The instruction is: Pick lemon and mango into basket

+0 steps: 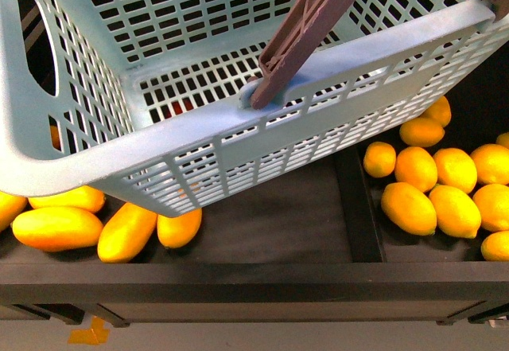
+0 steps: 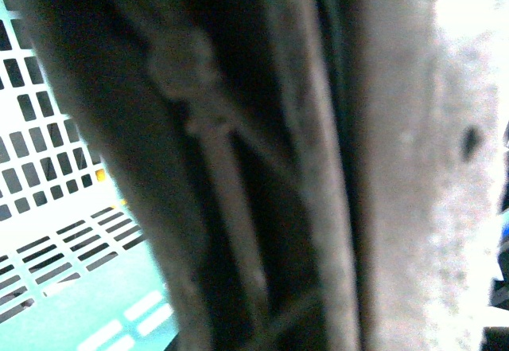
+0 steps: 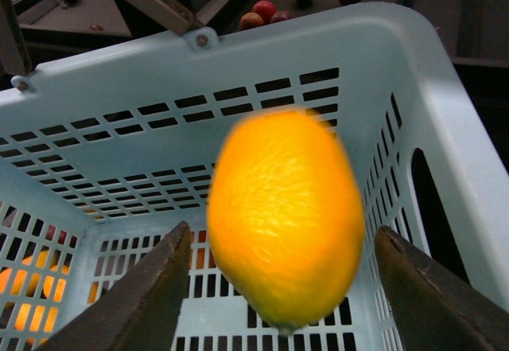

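Note:
The light teal basket (image 1: 382, 40) hangs tilted above the shelf, lifted by its brown handle (image 1: 310, 25). My left gripper (image 2: 295, 287) is shut on that handle (image 2: 238, 168), which fills the left wrist view as a dark blur; its fingers cannot be made out. A yellow lemon (image 3: 282, 220), slightly blurred, is between the spread fingers (image 3: 151, 287) of my open right gripper (image 3: 282, 230), touching neither, over the inside of the basket (image 3: 445, 128). A dark red patch (image 1: 181, 109) shows through the basket's slots; I cannot tell whether it is the mango.
Several loose lemons (image 1: 433, 200) lie in the right shelf bin. Several elongated yellow fruits (image 1: 60, 228) lie at the left, partly under the basket. A dark divider (image 1: 358, 208) separates the bins. Red round fruits (image 3: 265, 9) lie beyond the basket's far rim.

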{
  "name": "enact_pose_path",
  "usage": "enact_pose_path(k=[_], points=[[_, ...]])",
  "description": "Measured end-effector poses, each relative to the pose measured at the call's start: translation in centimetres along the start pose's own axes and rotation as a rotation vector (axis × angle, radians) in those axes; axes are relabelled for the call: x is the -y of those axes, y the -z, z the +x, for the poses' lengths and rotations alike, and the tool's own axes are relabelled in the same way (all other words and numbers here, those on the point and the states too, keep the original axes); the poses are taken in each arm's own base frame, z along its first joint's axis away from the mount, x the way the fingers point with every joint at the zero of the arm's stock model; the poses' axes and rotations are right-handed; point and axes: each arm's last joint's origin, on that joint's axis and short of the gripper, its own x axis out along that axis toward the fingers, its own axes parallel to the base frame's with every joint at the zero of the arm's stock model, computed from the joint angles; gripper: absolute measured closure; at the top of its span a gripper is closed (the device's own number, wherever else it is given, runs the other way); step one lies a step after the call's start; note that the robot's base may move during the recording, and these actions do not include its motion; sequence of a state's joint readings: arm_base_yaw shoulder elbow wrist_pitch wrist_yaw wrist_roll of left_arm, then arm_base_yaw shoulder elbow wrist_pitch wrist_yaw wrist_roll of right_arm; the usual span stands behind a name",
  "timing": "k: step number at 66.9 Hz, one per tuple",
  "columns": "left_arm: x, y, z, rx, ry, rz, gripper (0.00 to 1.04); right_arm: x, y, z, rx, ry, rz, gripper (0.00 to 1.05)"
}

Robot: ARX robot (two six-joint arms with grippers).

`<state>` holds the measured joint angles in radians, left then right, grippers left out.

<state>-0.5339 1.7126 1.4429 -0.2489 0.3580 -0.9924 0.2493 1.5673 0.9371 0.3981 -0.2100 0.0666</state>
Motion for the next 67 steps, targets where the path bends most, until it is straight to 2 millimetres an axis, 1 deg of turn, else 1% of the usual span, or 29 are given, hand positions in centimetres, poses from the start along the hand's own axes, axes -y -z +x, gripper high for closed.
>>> enact_pose_path(k=[6,8,9,13,17,21,22,26,30,33,35,38,43,45,50,52,60,63,67], points=[[0.0,0.0,0.0,-0.001,0.0,0.0,0.9,0.8,-0.3,-0.8,0.022,0.058,0.021,0.15],[0.0,0.0,0.0,-0.001,0.0,-0.002,0.9,1.4,-0.6,-1.4,0.039,0.105,0.032,0.09],[0.0,0.0,0.0,0.0,-0.001,-0.004,0.9,1.6,-0.7,-1.8,0.051,0.127,0.037,0.07],[0.0,0.0,0.0,0.002,-0.002,-0.005,0.9,2.3,-1.2,-3.0,0.08,0.169,0.053,0.09],[0.0,0.0,0.0,0.006,-0.005,-0.001,0.9,2.5,-1.5,-3.7,0.11,0.208,0.052,0.1],[0.0,0.0,0.0,0.005,-0.004,-0.001,0.9,2.6,-1.6,-4.4,0.203,0.325,0.015,0.18],[0.0,0.0,0.0,0.005,-0.004,0.0,0.9,2.6,-1.5,-4.7,0.231,0.364,-0.001,0.21],[0.0,0.1,0.0,-0.002,0.0,0.001,0.9,2.6,-0.6,-5.6,0.269,0.42,-0.02,0.3],[0.0,0.1,0.0,-0.008,0.004,-0.002,0.9,2.6,0.7,-6.5,0.269,0.434,-0.032,0.39],[0.0,0.1,0.0,-0.008,0.004,-0.007,0.9,2.6,2.0,-7.4,0.259,0.44,-0.038,0.47],[0.0,0.1,0.0,-0.007,0.003,-0.007,0.9,2.6,2.4,-7.8,0.255,0.441,-0.039,0.51],[0.0,0.0,0.0,0.001,-0.001,-0.003,0.9,2.6,3.6,-8.9,0.249,0.44,-0.045,0.61],[0.0,0.0,0.0,0.001,-0.002,0.0,0.9,2.5,4.6,-9.9,0.247,0.444,-0.051,0.72],[0.0,0.0,0.0,0.001,-0.001,-0.001,0.9,2.5,5.4,-10.7,0.246,0.446,-0.051,0.8],[0.0,0.0,0.0,0.001,-0.001,-0.003,0.9,2.4,6.4,-11.8,0.244,0.445,-0.053,0.95],[0.0,0.0,0.0,0.001,-0.001,-0.001,0.9,2.3,7.1,-12.4,0.242,0.445,-0.054,1.03],[0.0,0.0,0.0,0.0,-0.001,-0.001,0.9,2.1,8.5,-13.9,0.238,0.446,-0.055,1.03],[0.0,0.0,0.0,-0.003,0.001,-0.002,0.9,2.3,9.0,-14.7,0.238,0.424,-0.059,1.03],[0.0,0.0,0.0,-0.003,0.001,-0.003,0.9,2.5,9.5,-15.5,0.243,0.447,-0.056,1.03]])
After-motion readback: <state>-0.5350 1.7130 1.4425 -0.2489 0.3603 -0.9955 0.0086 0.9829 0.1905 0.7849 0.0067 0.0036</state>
